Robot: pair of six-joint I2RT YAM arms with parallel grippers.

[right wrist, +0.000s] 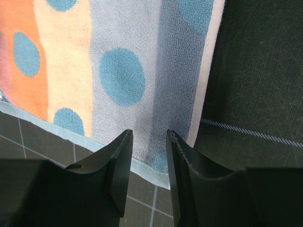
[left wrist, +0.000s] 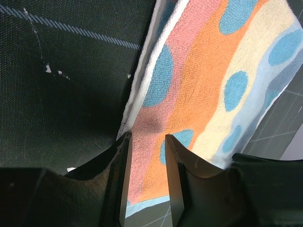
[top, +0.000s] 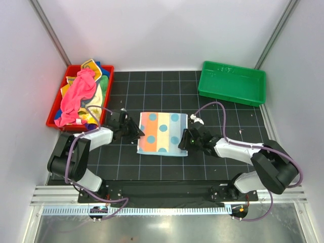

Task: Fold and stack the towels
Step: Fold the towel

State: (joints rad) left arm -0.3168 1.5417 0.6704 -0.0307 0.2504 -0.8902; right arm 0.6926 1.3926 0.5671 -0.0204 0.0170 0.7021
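Observation:
A pastel striped towel with blue dots point(top: 162, 132) lies flat in the middle of the black mat. My left gripper point(top: 135, 132) is open at its left edge; in the left wrist view the jaws point(left wrist: 147, 142) stand apart just above the pink and orange stripes point(left wrist: 208, 85). My right gripper point(top: 183, 143) is open at the towel's near right corner; in the right wrist view the jaws point(right wrist: 149, 137) straddle the pale blue stripe point(right wrist: 118, 75) near the hem. A pink-red towel point(top: 78, 96) lies crumpled on top of yellow, orange, blue and green cloths at the back left.
The heap of towels sits in a red tray point(top: 53, 114) at the back left. A green tray point(top: 232, 83) stands at the back right with nothing showing in it. White walls enclose the mat on three sides.

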